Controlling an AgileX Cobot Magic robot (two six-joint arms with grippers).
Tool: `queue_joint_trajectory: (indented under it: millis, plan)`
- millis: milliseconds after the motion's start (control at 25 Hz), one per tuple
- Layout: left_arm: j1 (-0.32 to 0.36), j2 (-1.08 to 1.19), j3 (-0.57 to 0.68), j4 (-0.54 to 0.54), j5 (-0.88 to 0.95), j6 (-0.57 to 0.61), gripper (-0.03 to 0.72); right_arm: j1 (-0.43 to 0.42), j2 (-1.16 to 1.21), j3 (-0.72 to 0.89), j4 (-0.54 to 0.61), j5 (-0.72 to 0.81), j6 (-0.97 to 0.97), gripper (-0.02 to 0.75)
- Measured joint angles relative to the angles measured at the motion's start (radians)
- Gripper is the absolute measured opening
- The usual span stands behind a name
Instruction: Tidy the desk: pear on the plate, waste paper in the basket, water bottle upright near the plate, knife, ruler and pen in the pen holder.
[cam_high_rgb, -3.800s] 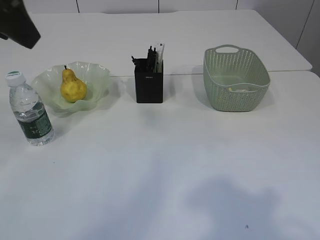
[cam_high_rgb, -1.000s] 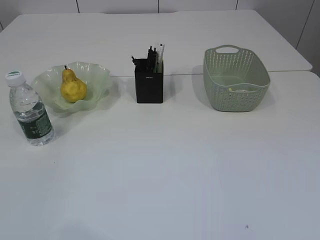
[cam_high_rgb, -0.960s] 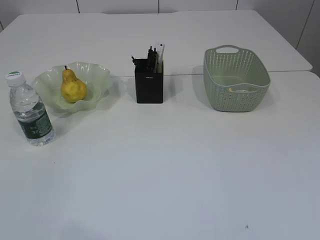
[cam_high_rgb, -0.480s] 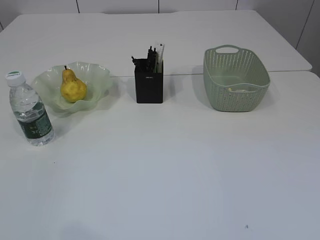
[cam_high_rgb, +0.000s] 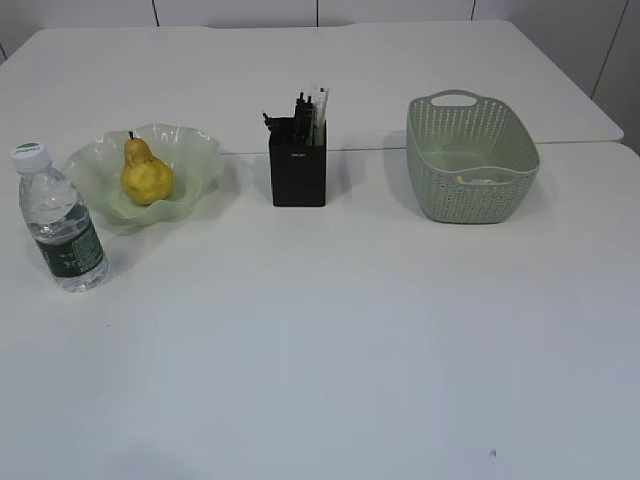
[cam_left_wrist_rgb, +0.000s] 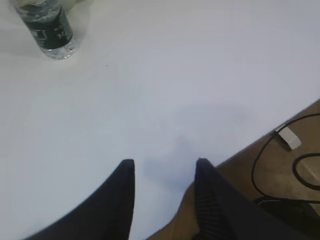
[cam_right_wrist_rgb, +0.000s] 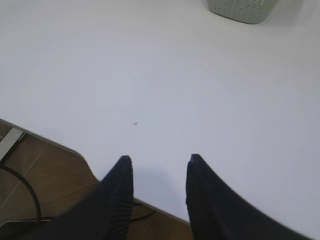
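one pear (cam_high_rgb: 146, 176), one plate (cam_high_rgb: 195, 157), one water bottle (cam_high_rgb: 60, 222), one pen holder (cam_high_rgb: 297, 174), one basket (cam_high_rgb: 470, 160)

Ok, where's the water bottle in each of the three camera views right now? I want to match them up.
Exterior view: the water bottle stands upright at the far left, in front of the plate.
Left wrist view: only its lower part with the dark green label shows, top left corner.
Right wrist view: not in it.
Shared landmark: the white desk; the basket also shows at the right wrist's top edge.
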Motion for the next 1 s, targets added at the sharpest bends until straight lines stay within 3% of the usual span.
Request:
queue_joint_trajectory:
  millis: [400,600,760,1000]
  plan:
    - [0.285,0.000,0.000,0.000,0.000,0.000,0.275,-0.225,-0.002,0.000,0.000,-0.002,0.002,0.298]
    - [0.423,-0.087,0.000,0.000,-0.002,0.000,0.275,-0.278,-0.068,0.000,0.000,-0.004,0.002,0.298]
    - [0.461,-0.139,0.000,0.000,-0.001,0.000,0.275,-0.289,-0.083,0.000,0.000,-0.004,0.002,0.298]
    - [0.461,-0.139,0.000,-0.002,-0.001,0.000,0.275,-0.295,-0.083,0.001,-0.002,-0.006,0.002,0.298]
